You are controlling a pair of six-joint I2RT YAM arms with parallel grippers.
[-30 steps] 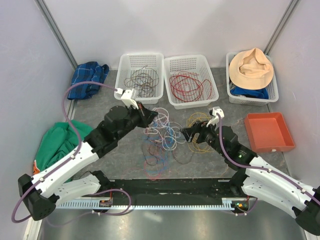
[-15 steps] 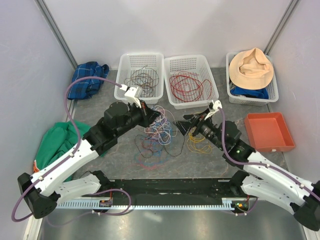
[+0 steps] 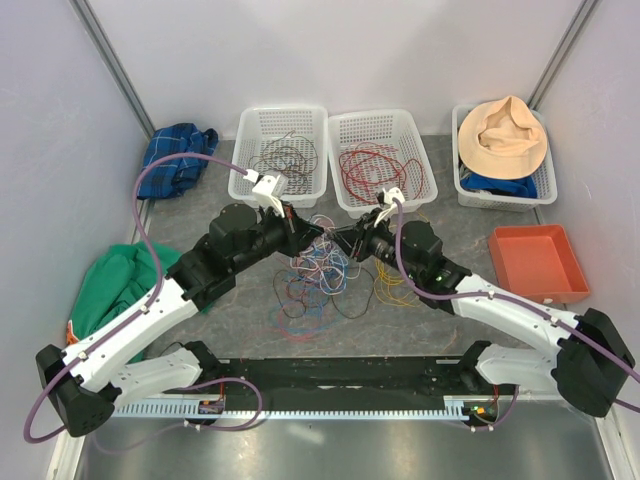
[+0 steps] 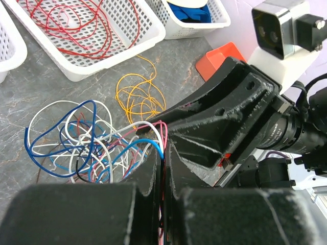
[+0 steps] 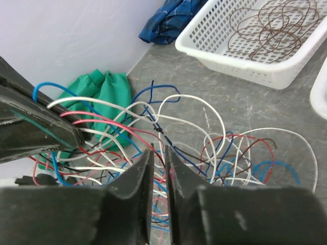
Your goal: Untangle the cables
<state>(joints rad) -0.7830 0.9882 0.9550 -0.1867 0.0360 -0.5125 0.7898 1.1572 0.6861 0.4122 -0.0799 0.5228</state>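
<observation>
- Tangled cables [image 3: 320, 272] (white, blue, pink, red and dark strands) lie mid-table [image 3: 195, 215], just in front of the baskets and between the two gripper tips.
- left gripper [image 4: 164, 153]: fingers clenched to a thin slit, grasping the cables. White, pink and blue strands fan out from its tip.
- right gripper [image 5: 159, 151]: tip pushed into the tangle, facing the left gripper, and close to it. Fingers are almost together and strands cross the slit, but I cannot tell whether any are pinched.
- A dark blue strand kinks just beyond the right fingertips.
- yellow cables [image 3: 393, 285]: a loose heap on the table just right of the tangle, partly under the right arm.
- left basket [image 3: 240, 150], white, holds dark brown cables [image 3: 283, 158].
- middle basket [image 3: 340, 160], white, holds red cables [image 3: 375, 170].
- right basket [image 3: 500, 202] holds a tan hat [image 3: 505, 135] on top of something blue.
- orange tray [image 3: 535, 265] sits at the table's right side.
- blue cloth [image 3: 178, 158] is bunched at the far left corner; green cloth [image 3: 120, 285] lies at the left edge.
</observation>
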